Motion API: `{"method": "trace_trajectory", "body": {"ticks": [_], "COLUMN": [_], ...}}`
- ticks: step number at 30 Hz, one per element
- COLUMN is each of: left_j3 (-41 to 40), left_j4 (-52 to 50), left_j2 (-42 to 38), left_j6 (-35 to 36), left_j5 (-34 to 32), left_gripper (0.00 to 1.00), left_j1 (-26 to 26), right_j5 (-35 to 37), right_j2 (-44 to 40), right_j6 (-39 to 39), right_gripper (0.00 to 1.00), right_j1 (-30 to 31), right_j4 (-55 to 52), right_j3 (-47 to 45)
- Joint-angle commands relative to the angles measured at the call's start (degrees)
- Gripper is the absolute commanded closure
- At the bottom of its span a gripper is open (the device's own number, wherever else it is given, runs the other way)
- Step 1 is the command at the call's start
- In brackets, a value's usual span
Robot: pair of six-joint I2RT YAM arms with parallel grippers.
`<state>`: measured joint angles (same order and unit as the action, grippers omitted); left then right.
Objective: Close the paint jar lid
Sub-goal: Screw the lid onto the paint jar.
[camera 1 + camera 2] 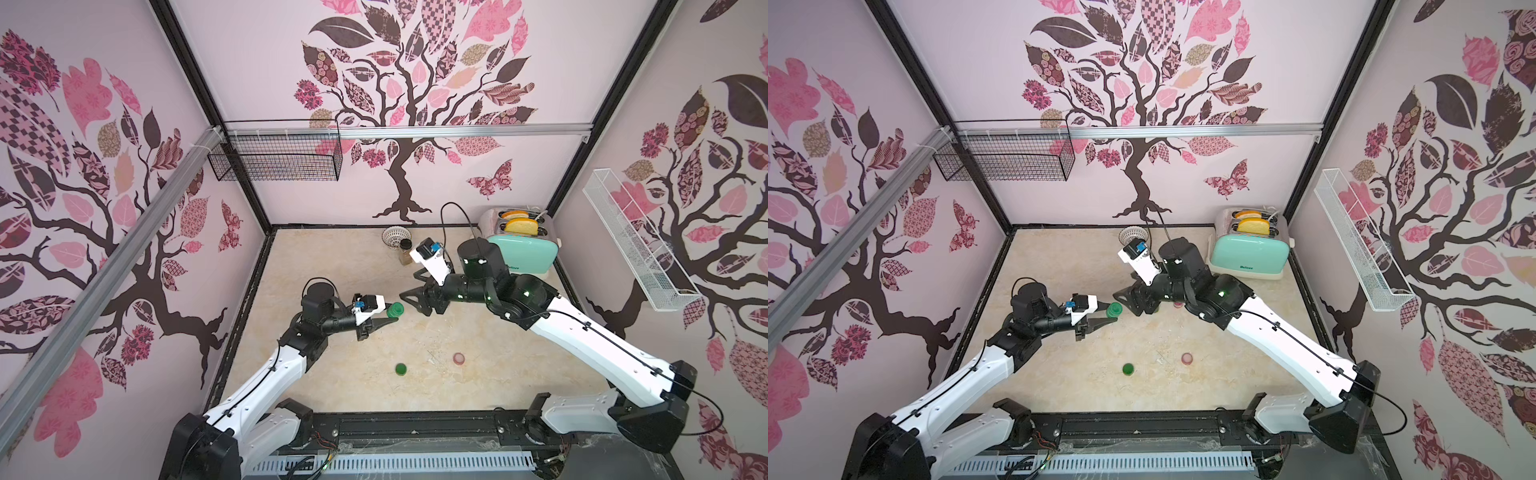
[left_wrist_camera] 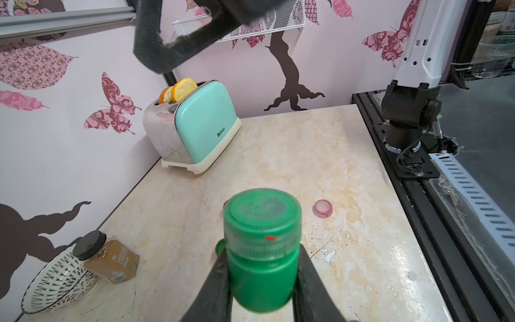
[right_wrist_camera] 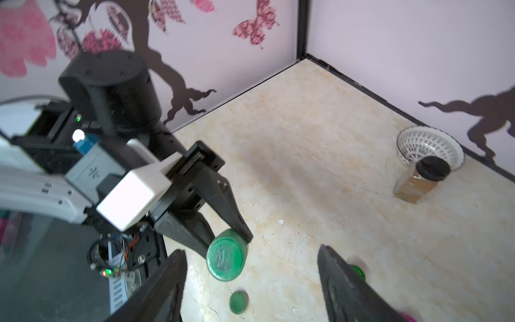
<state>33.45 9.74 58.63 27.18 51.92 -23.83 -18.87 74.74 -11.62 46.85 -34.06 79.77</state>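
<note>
Green paint jar (image 2: 262, 259) is up off the desk (image 1: 332, 266), clamped by its body in the left tool (image 1: 388, 318), both black fingers (image 2: 216, 284) pressed to its sides. The jar stands roughly upright, and its green lid (image 2: 262, 207) sits on top, facing up. That right tool has its jaws spread wide with nothing between them. It hangs just beside the lid, a small gap showing in both top views. In the right wrist view the round face of the lid shows between the two parted fingers (image 3: 342, 278). Down on the desk, nearer the robot's base, a loose green cap (image 1: 400, 368) lies flat, and a pink cap (image 1: 459, 358) lies apart from it to the right. Further out, near the back wall, a brown spice jar with a black top (image 1: 405, 251) stands just in front of a small white basket bowl (image 1: 395, 235). In the far right corner there's a mint toaster (image 1: 521, 249) with two slices poking out of its slots.
</note>
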Motion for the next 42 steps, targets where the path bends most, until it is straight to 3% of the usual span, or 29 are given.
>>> {"method": "trace_trajectory", "body": {"ticks": [1,6,16,22,31,37,42], "left_j3": [1.6,1.9,2.0,1.9,1.9,2.1,2.1], "left_j4": [0.0,0.0,0.0,0.0,-2.1,-2.0,-2.1], "left_j2": [0.3,0.8,1.1,1.1,1.0,1.0,1.0], "left_j6": [0.2,0.4,0.4,0.6,0.8,0.8,0.7], "left_j5": [2.5,2.7,2.7,2.4,2.1,2.2,2.3], "left_gripper": [0.73,0.73,0.73,0.73,0.73,0.73,0.73], "left_j1": [-0.1,-0.2,-0.2,-0.2,-0.2,-0.2,-0.1], "right_j5": [-8.2,-9.8,-3.5,-2.0,-0.5,-0.7,-0.8], "right_j2": [1.4,1.7,5.7,6.7,4.8,5.2,5.9], "right_j6": [-15.7,-22.9,-26.8,-26.9,-26.3,-26.2,-25.9], "right_gripper": [0.21,0.27,0.37,0.49,0.45,0.5,0.61], "right_j1": [0.2,0.5,3.7,4.3,4.2,4.3,4.3], "right_j4": [-4.8,-4.7,-4.8,-4.8,-3.4,-4.3,-4.9], "right_j3": [0.8,-0.6,0.2,0.8,0.0,0.5,0.9]}}
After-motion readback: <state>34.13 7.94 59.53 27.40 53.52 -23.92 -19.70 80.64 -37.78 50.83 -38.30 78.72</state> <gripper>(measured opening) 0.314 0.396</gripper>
